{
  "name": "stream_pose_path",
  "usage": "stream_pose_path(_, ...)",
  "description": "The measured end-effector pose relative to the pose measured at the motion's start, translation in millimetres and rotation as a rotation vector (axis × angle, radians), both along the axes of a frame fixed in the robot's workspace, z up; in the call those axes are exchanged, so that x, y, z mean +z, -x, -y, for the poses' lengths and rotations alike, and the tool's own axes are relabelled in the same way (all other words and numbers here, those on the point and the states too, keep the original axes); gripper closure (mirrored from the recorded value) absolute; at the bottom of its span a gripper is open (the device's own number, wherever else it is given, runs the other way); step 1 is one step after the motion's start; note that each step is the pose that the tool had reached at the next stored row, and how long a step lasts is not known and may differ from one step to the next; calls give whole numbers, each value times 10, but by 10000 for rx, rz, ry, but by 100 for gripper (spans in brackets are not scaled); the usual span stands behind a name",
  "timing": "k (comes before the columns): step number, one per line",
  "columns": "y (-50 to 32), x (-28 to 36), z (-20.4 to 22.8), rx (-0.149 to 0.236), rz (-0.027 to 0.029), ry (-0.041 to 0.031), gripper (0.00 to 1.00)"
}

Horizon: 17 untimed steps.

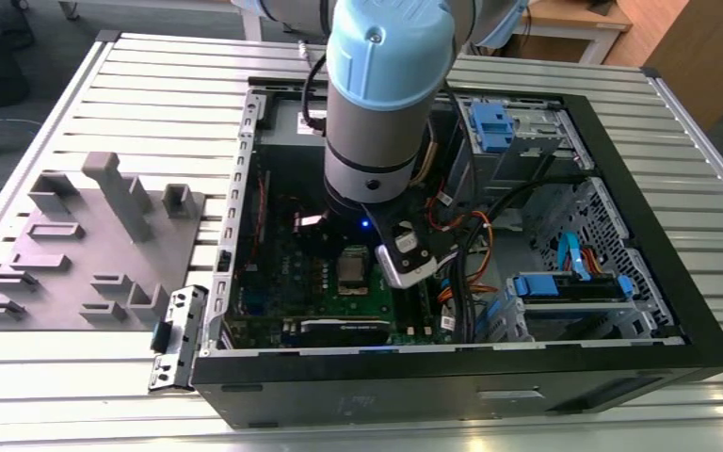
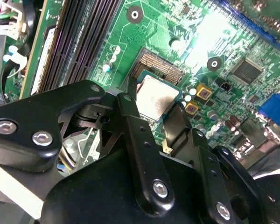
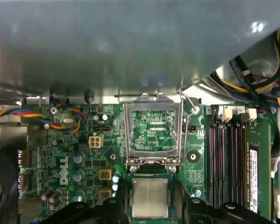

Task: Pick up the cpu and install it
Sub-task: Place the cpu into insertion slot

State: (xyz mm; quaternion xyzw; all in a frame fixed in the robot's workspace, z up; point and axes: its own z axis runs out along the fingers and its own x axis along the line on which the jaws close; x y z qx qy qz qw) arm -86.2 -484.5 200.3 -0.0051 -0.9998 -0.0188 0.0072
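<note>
Cpu sits pinched by 2 opposite edges between the closed fingers, just over the open socket. It looks light, stiff and fragile underneath, so hold the rim only.

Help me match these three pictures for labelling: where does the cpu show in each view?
Exterior view: the cpu on the green motherboard, close to the arm at its lower end.
Second wrist view: cpu near the dark memory slots.
First wrist view: cpu at the raised socket frame, by its hinge end.
Shared landmark: the memory slots, in both wrist views.
</note>
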Motion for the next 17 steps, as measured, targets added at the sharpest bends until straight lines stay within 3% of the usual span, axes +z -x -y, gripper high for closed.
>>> stream_pose_path(8, -24, -16, 55, 0, -5, 1, 53)
stream_pose_path(17, -33, -63, 77, 0, -4, -1, 53)
